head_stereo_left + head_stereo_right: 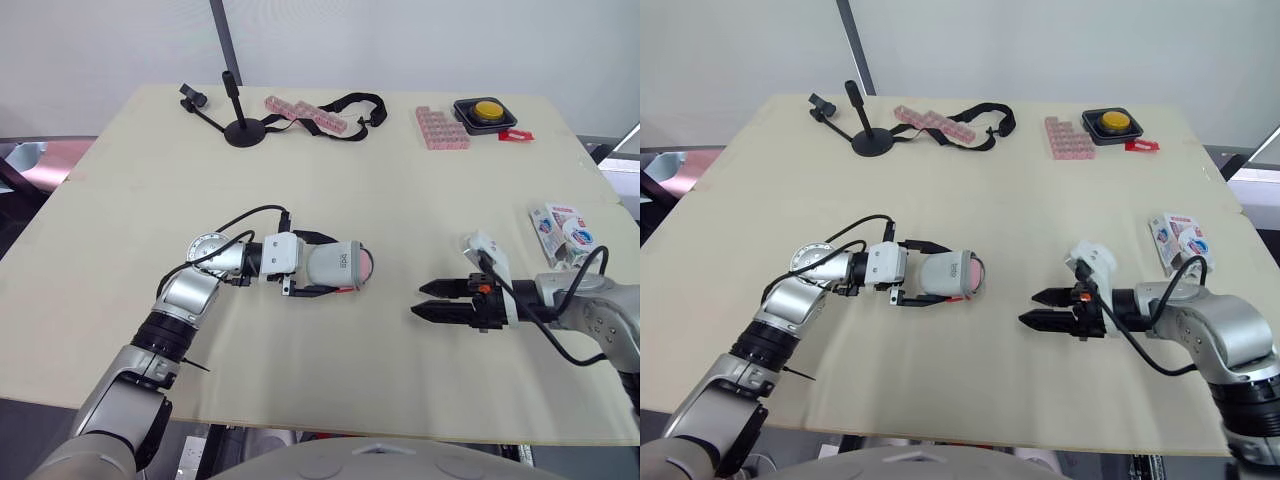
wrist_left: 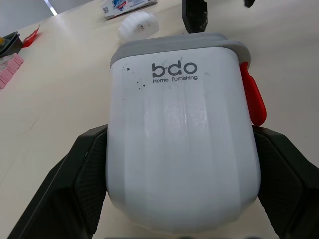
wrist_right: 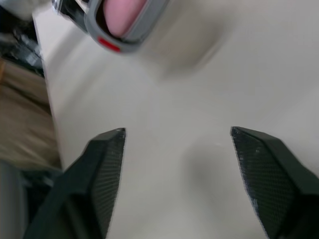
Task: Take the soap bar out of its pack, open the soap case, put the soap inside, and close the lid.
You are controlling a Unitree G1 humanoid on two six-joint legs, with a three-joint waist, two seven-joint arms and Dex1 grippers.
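**Left gripper grasping the soap case; right gripper released and empty.**

The left gripper point(image 1: 335, 265) was clenched on the white soap case point(image 2: 182, 144), with one black finger point(image 2: 82, 184) pressed against each side. The case lay on its side, low over the desk point(image 1: 300, 180) and near the desk's middle. Its grey-rimmed end, which carried a red latch point(image 2: 251, 97), pointed toward the right gripper point(image 1: 420, 300). The pink soap point(image 3: 124, 15) showed inside that grey rim; whether a lid covered it could not be determined. The right gripper sat near the case but apart from it. Its two fingers were spread, held nothing and aimed at the case. The soap pack point(image 1: 560, 228) lay at the desk's right edge, beside the right arm. A black stand point(image 1: 243, 128) and a yellow button point(image 1: 486, 108) stood at the far side.
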